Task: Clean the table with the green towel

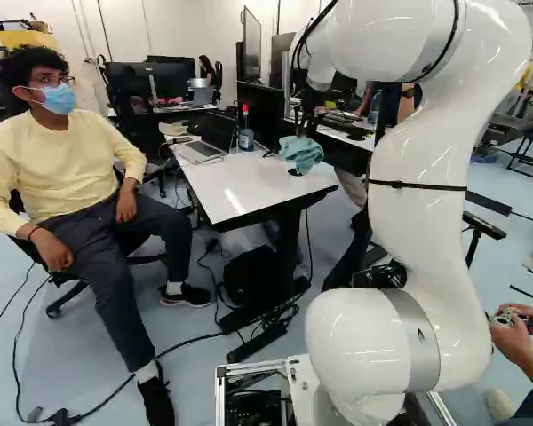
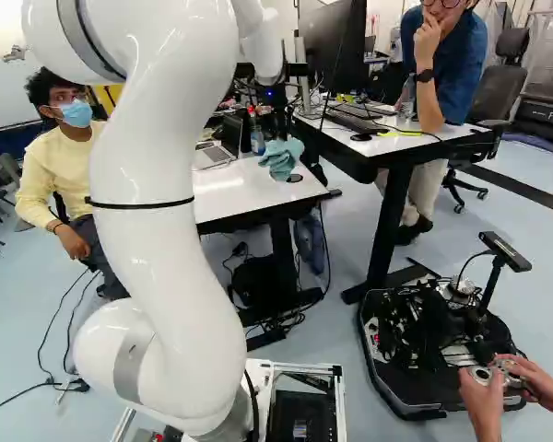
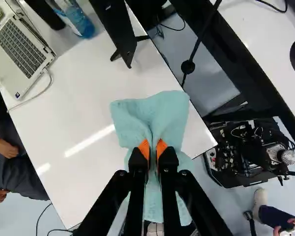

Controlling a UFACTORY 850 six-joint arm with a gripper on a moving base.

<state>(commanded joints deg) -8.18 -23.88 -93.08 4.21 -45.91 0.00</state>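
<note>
In the right base view the black gripper (image 2: pixel 279 132) points down over the near part of the white table (image 2: pixel 244 195), pinching the green towel (image 2: pixel 282 159). The wrist view shows the gripper (image 3: pixel 153 150) shut on a gathered fold of the towel (image 3: pixel 169 115), an orange pad on each side. Pale teal cloth spreads ahead of the fingers and hangs under them. The towel also shows above the tabletop (image 1: pixel 240 188) in the left base view; whether its lower edge touches the surface I cannot tell. It hides part of the tabletop.
A laptop (image 3: pixel 22 51), a blue bottle (image 3: pixel 78 19) and a black stand (image 3: pixel 119 32) are on the table. A second desk (image 2: pixel 387 143) stands to its right. A seated person is left of the table. A low black base (image 2: pixel 433 341) with equipment sits on the floor.
</note>
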